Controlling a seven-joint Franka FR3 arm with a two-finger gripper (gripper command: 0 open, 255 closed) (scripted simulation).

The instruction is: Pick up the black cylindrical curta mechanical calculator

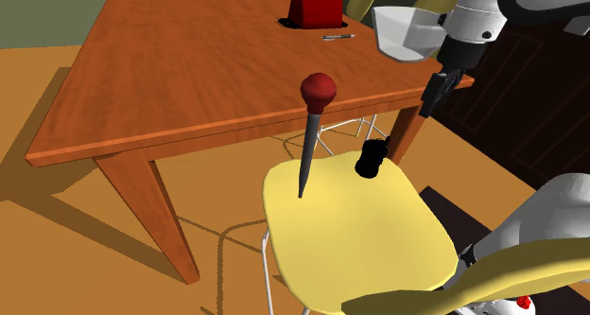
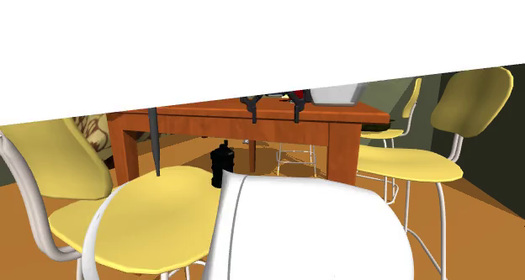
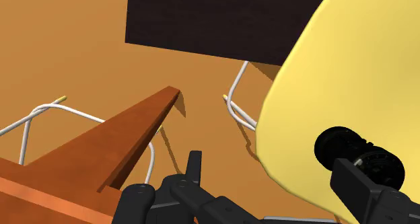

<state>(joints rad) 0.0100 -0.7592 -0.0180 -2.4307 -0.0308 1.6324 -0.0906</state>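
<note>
Hovering black pincer [image 1: 430, 97]: you had it spread apart, clasping nothing.
Black cylindrical calculator [image 1: 373, 158]: sat on the yellow chair seat [image 1: 359, 233].

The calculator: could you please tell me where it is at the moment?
The calculator sits on the yellow chair seat, near the edge beside the table; in the shoulder view it is right of the red-bulbed tool, below-left of the gripper.

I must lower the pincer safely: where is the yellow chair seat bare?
Bare: most of the seat, from the red-topped tool and the calculator to the chair back. Crowded: the edge by the table, where the calculator stands near the table leg.
</note>
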